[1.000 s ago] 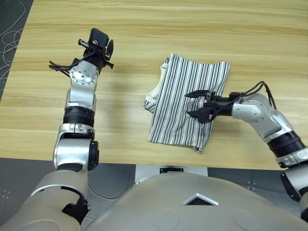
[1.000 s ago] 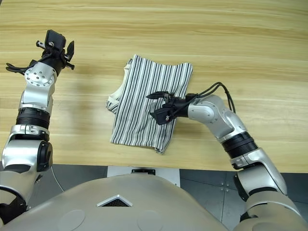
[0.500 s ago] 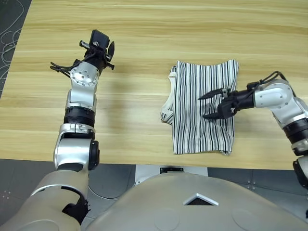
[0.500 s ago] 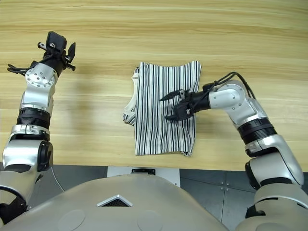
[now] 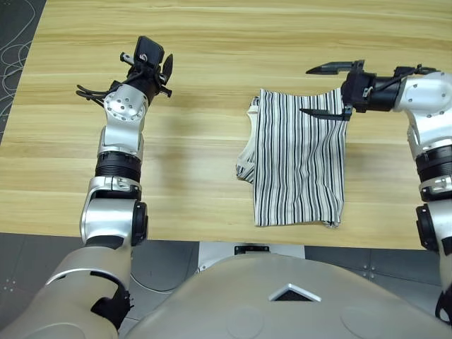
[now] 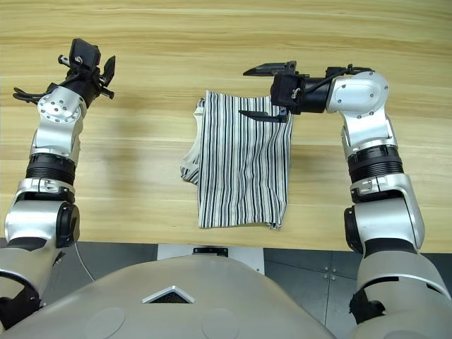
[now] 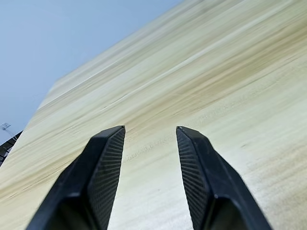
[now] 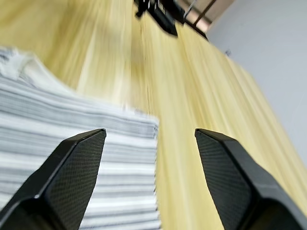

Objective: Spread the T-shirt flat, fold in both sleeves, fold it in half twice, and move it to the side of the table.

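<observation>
A folded black-and-white striped T-shirt lies near the front edge of the wooden table, right of centre, with a white trim bulging at its left side. My right gripper hangs open over the shirt's far right corner, holding nothing; the right wrist view looks past its fingers onto the striped cloth. My left gripper is raised over bare wood far to the left of the shirt, open and empty, its two black fingers apart in the left wrist view.
Bare wood surrounds the shirt on the left, the far side and the right. The table's front edge runs just below the shirt's hem. Cables lie on the dark floor past the left table edge.
My right gripper slid the shirt rightward across the table, then lifted off it to above the far right corner, fingers still apart. The left arm barely moved.
</observation>
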Tool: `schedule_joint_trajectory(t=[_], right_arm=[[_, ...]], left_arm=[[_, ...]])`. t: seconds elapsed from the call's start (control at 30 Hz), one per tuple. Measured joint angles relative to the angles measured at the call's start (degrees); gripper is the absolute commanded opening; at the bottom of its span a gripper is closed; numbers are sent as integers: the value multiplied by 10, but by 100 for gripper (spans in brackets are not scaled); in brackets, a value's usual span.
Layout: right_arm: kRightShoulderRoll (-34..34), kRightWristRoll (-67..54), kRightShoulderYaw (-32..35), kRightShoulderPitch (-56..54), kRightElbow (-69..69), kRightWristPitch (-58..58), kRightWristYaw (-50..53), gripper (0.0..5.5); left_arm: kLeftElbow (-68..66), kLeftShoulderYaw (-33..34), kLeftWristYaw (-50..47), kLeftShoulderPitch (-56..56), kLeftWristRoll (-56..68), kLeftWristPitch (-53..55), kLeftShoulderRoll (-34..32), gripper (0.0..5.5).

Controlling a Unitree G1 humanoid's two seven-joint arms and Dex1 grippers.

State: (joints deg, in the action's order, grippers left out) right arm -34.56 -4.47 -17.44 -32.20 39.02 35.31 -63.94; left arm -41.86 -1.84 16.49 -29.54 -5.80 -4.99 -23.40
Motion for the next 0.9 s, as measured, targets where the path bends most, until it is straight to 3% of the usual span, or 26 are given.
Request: schedule_joint_trajectory(t=[0.17, 0.43, 0.73, 0.9], right_arm=[[14, 99, -27, 27, 92, 83, 60, 344], [69, 267, -91, -19, 147, 163, 253, 344], [94, 304, -119, -38, 194, 175, 351, 344], [95, 249, -105, -27, 166, 186, 305, 344]], left_arm=[[18, 4, 4, 7, 1, 2, -8, 198], [24, 4, 7, 20, 0, 4, -9, 198], [13, -3, 8, 19, -1, 2, -6, 198], [6, -7, 34, 16, 5, -29, -5, 198]])
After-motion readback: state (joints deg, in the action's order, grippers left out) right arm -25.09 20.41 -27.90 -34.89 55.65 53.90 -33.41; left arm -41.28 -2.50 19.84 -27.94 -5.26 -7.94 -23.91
